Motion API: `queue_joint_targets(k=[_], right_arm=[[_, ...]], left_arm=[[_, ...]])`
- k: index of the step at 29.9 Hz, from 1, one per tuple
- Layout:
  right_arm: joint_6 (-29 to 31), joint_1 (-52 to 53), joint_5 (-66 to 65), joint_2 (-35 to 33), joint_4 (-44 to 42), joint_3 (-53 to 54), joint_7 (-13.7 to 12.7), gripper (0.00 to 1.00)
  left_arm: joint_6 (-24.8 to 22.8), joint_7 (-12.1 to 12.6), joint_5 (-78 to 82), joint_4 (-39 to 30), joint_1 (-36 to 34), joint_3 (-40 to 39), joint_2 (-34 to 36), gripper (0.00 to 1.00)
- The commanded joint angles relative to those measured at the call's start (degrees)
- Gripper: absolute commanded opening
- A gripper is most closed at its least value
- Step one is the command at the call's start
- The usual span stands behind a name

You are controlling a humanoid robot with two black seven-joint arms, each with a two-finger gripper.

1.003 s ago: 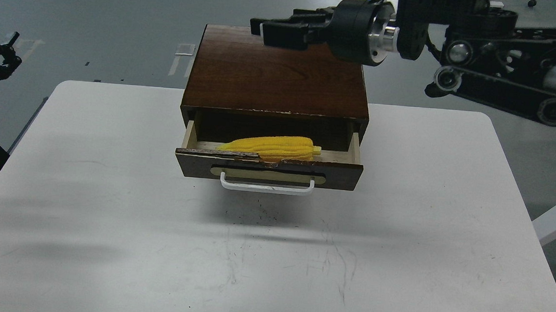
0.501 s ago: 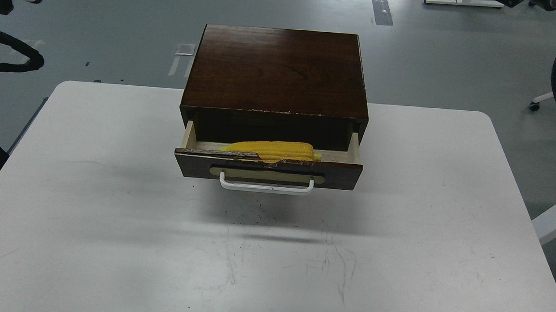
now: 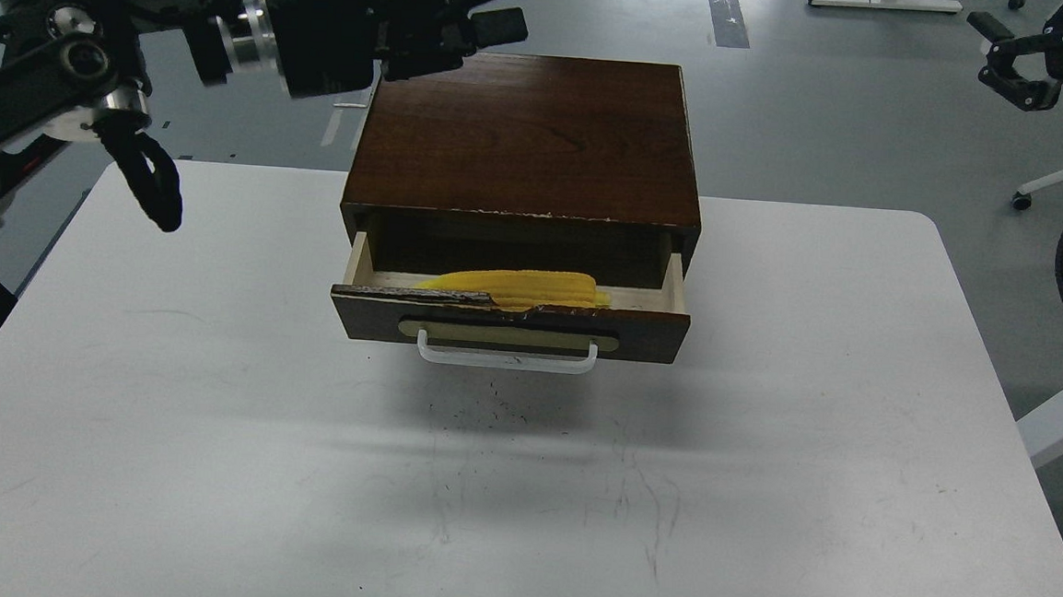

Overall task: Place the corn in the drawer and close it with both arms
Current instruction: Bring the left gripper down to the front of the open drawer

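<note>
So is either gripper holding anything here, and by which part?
Nothing held: the bright yellow plastic corn cob lies in the open dark brown wooden drawer; left gripper and right gripper carry nothing visible.

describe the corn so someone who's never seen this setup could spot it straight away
Start at the white table and find the dark brown wooden box at its far middle. Its drawer, with a white bar handle, is pulled partly open toward the camera. The corn lies lengthwise inside, just behind the drawer front; it is the only bright yellow thing here.
</note>
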Motion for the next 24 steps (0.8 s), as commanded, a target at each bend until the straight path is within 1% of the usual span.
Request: queue_joint_targets(k=[1, 2, 5, 9, 12, 13, 15, 16, 17, 18, 21, 24], right_arm=[[0.0, -2.5, 0.0, 0.4, 0.0, 2.4, 0.7, 1.00], [0.0, -2.9, 0.1, 0.5, 0.0, 2.9, 0.9, 1.00], [0.0, -3.6, 0.1, 0.7, 0.1, 3.2, 1.5, 1.00], [0.0, -4.8, 0.1, 0.6, -0.1, 3.3, 3.0, 1.00], [0.0, -5.8, 0.1, 0.7, -0.1, 3.3, 3.1, 1.00], [0.0, -6.4, 0.1, 0.8, -0.2, 3.3, 3.2, 1.00], [0.0, -6.8, 0.1, 0.9, -0.2, 3.3, 3.6, 1.00], [0.0, -6.9, 0.2, 0.9, -0.1, 3.3, 3.8, 1.00], [0.0, -6.9, 0.2, 0.9, -0.1, 3.3, 3.8, 1.00], [0.0, -6.9, 0.1, 0.9, -0.1, 3.5, 3.9, 1.00], [0.0, -6.9, 0.1, 0.9, -0.5, 4.1, 3.9, 1.00], [0.0, -7.0, 0.2, 0.9, -2.1, 4.2, 3.9, 1.00]], left_arm=[[0.0, 0.0, 9.9, -5.9, 2.6, 0.5, 1.7, 0.70], [0.0, 0.0, 12.9, -6.4, 3.7, 0.3, 1.8, 0.66], [0.0, 0.1, 17.5, -8.2, 4.7, 0.4, 2.1, 0.63], [0.0, 0.1, 27.7, -12.1, 5.4, 0.8, 3.0, 0.62], [0.0, 0.1, 34.1, -15.1, 7.2, 0.8, 3.2, 0.61], [0.0, 0.1, 36.3, -16.3, 8.0, 0.8, 3.1, 0.52], [0.0, 0.1, 38.6, -16.5, 8.8, 2.1, 3.0, 0.42], [0.0, 0.1, 40.3, -16.5, 8.9, 3.1, 3.1, 0.32], [0.0, 0.1, 40.4, -16.5, 8.9, 3.1, 3.1, 0.32], [0.0, 0.1, 41.8, -16.5, 9.0, 3.6, 3.0, 0.22], [0.0, 0.1, 42.4, -16.5, 9.0, 6.0, 2.5, 0.00], [0.0, 0.2, 43.2, -16.4, 8.7, 7.9, 2.3, 0.00]])
